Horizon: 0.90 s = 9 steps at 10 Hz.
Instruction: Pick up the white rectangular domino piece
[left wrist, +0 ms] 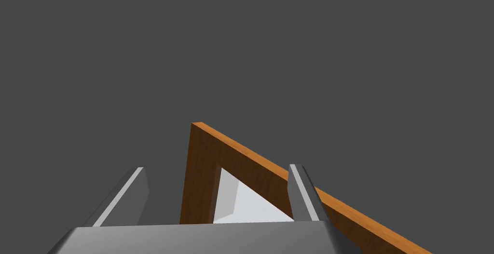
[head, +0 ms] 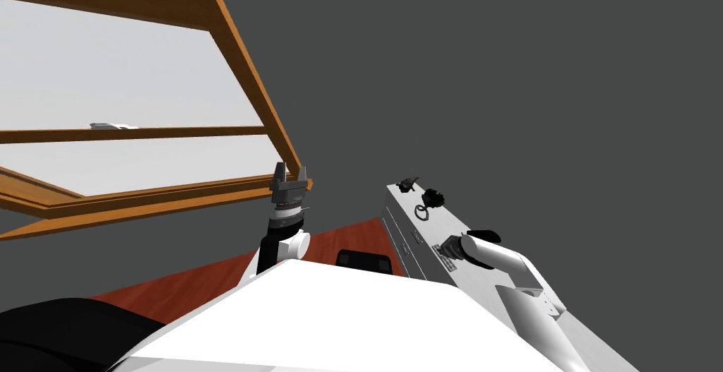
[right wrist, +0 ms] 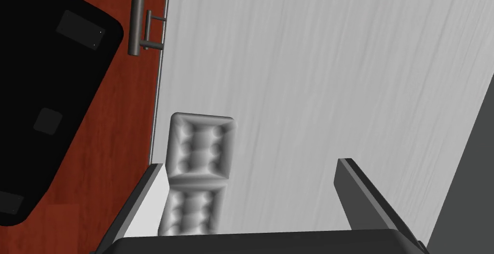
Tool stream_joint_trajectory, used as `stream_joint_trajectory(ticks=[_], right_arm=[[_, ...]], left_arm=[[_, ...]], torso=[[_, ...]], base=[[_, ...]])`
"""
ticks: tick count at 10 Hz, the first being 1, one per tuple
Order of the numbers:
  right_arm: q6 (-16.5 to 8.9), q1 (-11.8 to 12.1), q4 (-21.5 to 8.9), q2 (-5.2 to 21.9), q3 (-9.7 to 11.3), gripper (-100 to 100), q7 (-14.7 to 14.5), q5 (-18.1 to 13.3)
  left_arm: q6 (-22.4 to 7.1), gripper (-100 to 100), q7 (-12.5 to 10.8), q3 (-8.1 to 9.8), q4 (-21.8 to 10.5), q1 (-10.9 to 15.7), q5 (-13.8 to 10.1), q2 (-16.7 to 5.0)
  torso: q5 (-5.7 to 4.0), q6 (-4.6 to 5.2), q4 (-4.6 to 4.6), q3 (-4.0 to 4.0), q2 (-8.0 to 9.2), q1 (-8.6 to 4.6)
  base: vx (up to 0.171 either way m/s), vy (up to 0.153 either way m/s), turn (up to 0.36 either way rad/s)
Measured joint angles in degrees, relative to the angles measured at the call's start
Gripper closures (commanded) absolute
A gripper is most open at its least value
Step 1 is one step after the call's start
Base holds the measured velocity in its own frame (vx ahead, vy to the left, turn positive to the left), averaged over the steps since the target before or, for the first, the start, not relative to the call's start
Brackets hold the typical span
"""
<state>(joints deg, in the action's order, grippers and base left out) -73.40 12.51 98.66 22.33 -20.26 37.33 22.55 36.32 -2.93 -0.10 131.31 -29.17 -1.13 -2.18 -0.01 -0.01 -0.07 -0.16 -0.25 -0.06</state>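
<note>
The domino piece (right wrist: 198, 174) is a pale grey oblong of two dimpled squares, lying flat on the light grey cabinet top (right wrist: 313, 73). My right gripper (right wrist: 251, 164) hangs low over that top and is open. The domino lies below the fingers, nearer to one finger (right wrist: 147, 193) than to the other. In the head view the right gripper (head: 457, 246) is at the near part of the cabinet top (head: 402, 209). My left gripper (head: 290, 175) is raised in front of a wood-framed window, open with nothing in it.
Farther along the cabinet top lie two small dark objects (head: 408, 183) (head: 433, 197) and a ring-shaped one (head: 422, 212). The cabinet's front has bar handles (right wrist: 137, 15) above a red-brown floor (right wrist: 125, 121). A dark grey wall runs behind the cabinet.
</note>
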Motion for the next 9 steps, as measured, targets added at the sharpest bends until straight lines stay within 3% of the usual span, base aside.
stream_joint_trajectory(ticks=[9], right_arm=[[-11.19, -1.15, -6.10, 0.64, -1.89, -100, 1.91, 2.51]], left_arm=[[0.00, 0, 0.00, 0.00, 0.00, 0.01, 0.00, 0.00]], torso=[[-0.01, -0.02, 0.01, 0.02, 0.03, -0.05]], base=[[0.068, 0.006, -0.071]])
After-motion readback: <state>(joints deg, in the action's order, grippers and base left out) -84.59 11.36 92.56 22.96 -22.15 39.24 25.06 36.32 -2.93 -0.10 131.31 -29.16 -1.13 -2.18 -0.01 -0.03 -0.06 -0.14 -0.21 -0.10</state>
